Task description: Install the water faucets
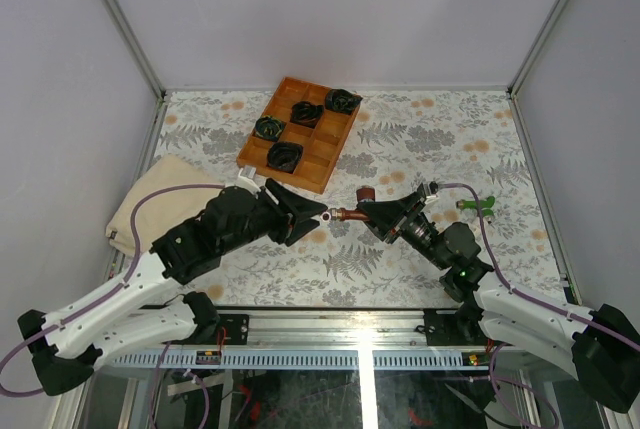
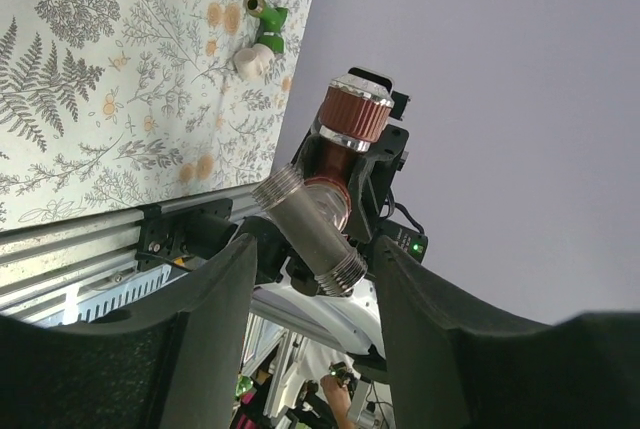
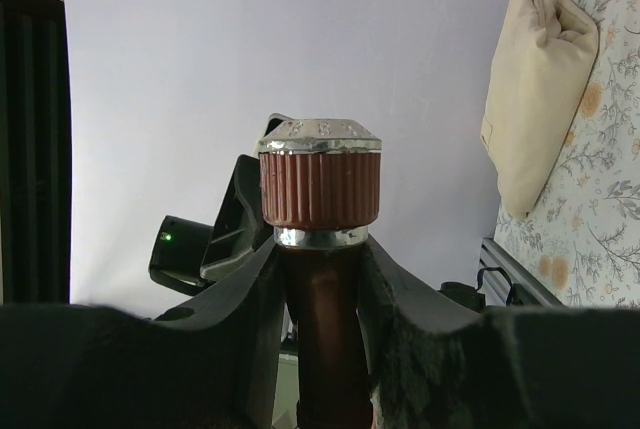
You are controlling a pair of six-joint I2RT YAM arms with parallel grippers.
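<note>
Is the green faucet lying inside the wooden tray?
No, the green faucet lies on the table, well apart from the wooden tray.

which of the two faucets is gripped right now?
The dark red-brown faucet with the silvery threaded end, clamped in the right gripper; the bright green faucet lies untouched on the table.
</note>
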